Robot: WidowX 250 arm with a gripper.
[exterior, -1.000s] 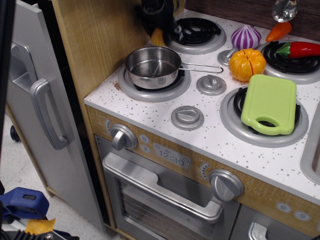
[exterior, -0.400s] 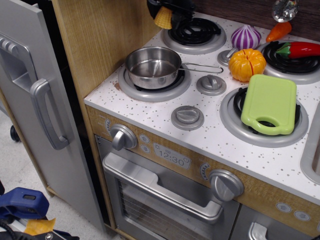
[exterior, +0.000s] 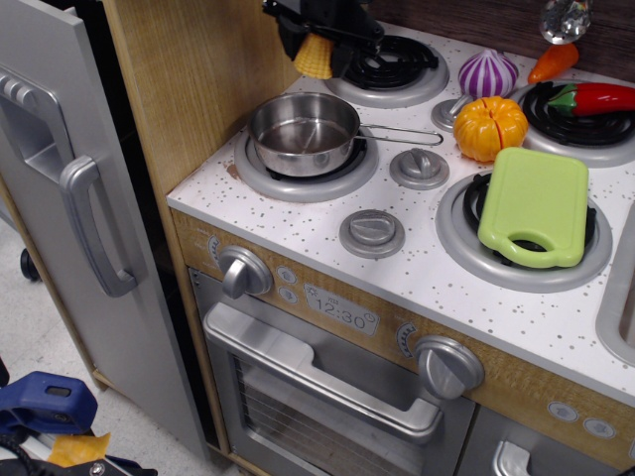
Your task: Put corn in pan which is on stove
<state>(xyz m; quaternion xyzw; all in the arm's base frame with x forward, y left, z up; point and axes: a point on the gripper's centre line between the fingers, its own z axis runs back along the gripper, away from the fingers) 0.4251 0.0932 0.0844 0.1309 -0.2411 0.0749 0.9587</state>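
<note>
The black gripper (exterior: 316,30) is at the top of the frame, shut on the corn (exterior: 315,57), a small yellow-orange tapered piece that hangs wide end down from the jaws, clear of the stove top. The shiny steel pan (exterior: 304,132) stands empty on the front left burner of the stove (exterior: 298,223), its wire handle pointing right. The corn is above and just behind the pan's far rim.
A round orange pumpkin toy (exterior: 490,127) and a purple garlic-like toy (exterior: 487,72) lie right of the pan. A lime-green cutting board (exterior: 535,205) covers the front right burner. A red pepper (exterior: 595,98) and an orange carrot (exterior: 553,61) lie at the back right. A wooden side wall (exterior: 189,69) stands left.
The gripper has lifted the corn off the back left area of the stove and carried it slightly left and toward the pan.
</note>
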